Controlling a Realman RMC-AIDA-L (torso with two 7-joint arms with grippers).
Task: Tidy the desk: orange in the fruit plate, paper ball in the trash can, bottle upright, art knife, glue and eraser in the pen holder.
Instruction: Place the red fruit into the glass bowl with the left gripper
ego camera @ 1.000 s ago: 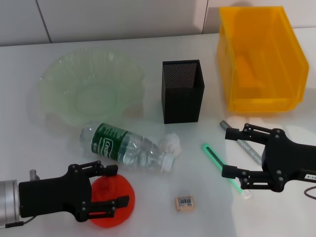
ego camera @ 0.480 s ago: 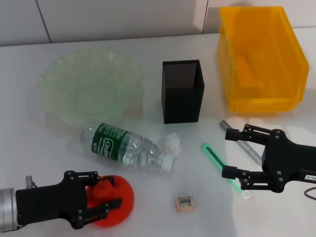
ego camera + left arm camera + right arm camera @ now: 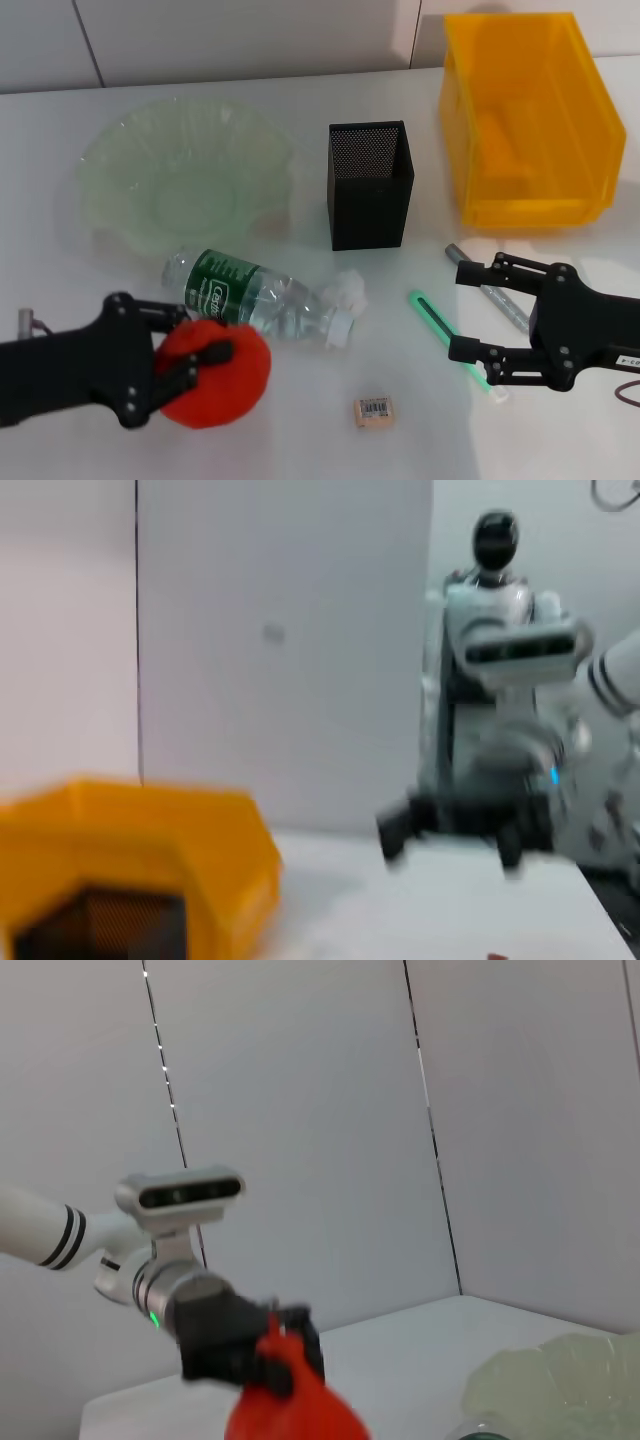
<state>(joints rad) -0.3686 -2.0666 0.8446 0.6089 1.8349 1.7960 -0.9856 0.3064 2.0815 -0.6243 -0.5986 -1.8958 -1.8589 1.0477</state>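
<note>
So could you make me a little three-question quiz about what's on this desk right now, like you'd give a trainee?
1. True or false: the bottle is standing upright.
2. What is the left gripper holding?
A. the eraser
B. the orange
C. the paper ball
3. Fill in: the pen holder stands between the fruit plate and the ____.

Key
1. False; it lies on its side.
2. B.
3. The trash can.

The right gripper hangs open above a green stick.
</note>
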